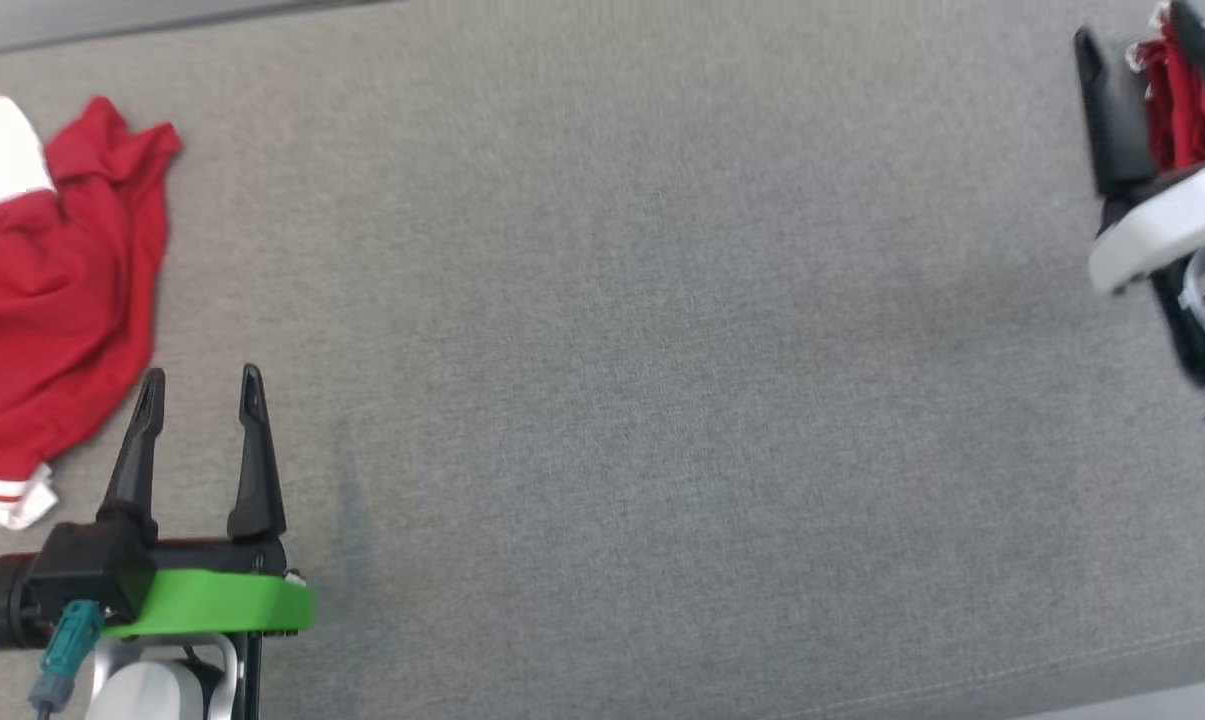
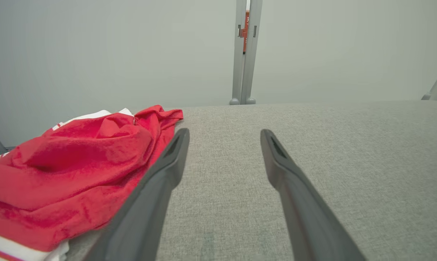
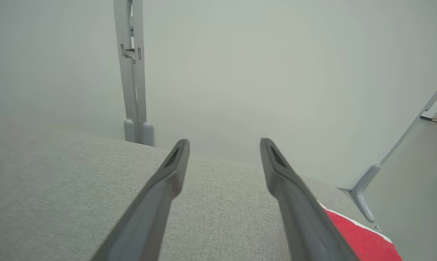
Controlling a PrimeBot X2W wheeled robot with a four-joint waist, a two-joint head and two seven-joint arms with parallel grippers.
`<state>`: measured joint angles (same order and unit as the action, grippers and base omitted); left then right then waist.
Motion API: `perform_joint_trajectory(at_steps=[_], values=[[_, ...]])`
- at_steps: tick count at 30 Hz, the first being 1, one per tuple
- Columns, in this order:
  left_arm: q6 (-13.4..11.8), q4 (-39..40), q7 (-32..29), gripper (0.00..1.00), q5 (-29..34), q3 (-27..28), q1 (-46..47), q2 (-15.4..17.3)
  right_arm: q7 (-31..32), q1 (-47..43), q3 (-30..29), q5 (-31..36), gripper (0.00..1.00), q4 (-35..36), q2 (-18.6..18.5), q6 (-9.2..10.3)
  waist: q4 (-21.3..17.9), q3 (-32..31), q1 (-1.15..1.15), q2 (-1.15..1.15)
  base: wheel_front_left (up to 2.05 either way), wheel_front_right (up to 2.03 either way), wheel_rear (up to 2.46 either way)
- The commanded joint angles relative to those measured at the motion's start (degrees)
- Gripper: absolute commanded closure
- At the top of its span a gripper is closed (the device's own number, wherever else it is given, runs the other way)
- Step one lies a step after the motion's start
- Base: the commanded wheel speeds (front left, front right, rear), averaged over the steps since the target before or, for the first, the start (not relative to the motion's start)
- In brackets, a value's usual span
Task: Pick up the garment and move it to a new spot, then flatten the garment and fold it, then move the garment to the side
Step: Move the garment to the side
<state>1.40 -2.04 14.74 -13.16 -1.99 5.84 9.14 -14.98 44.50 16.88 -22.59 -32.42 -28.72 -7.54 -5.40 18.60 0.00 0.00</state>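
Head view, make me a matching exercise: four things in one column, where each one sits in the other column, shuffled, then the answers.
Things:
1. left gripper
2. right gripper
3. crumpled red and white garment
4. grey surface

Places:
A. top right corner
B. across the middle
C. left edge
D. lower left

Pairs: 1-D, 2-A, 3-C, 4-B

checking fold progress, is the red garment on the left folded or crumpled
Crumpled: the red garment lies in a bunched, wrinkled heap, not flat.
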Motion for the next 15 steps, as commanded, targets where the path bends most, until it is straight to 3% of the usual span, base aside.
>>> perform_joint_trajectory(at_steps=[1, 15], values=[[-0.2, -0.3, 0.3, 0.00, -0.3, 0.3, -1.4, -0.1, -0.2, -3.1, -0.8, 0.8, 0.00, 1.7, 1.1, 0.11, 3.4, -7.4, 0.00, 0.00, 0.00, 0.00, 0.00], [0.4, -3.8, 0.4, 0.00, -1.7, 0.7, -5.6, 0.4, 1.2, -30.2, -13.5, 5.1, 0.00, 18.0, 14.0, 0.11, 7.2, -14.7, 0.00, 0.00, 0.00, 0.00, 0.00]])
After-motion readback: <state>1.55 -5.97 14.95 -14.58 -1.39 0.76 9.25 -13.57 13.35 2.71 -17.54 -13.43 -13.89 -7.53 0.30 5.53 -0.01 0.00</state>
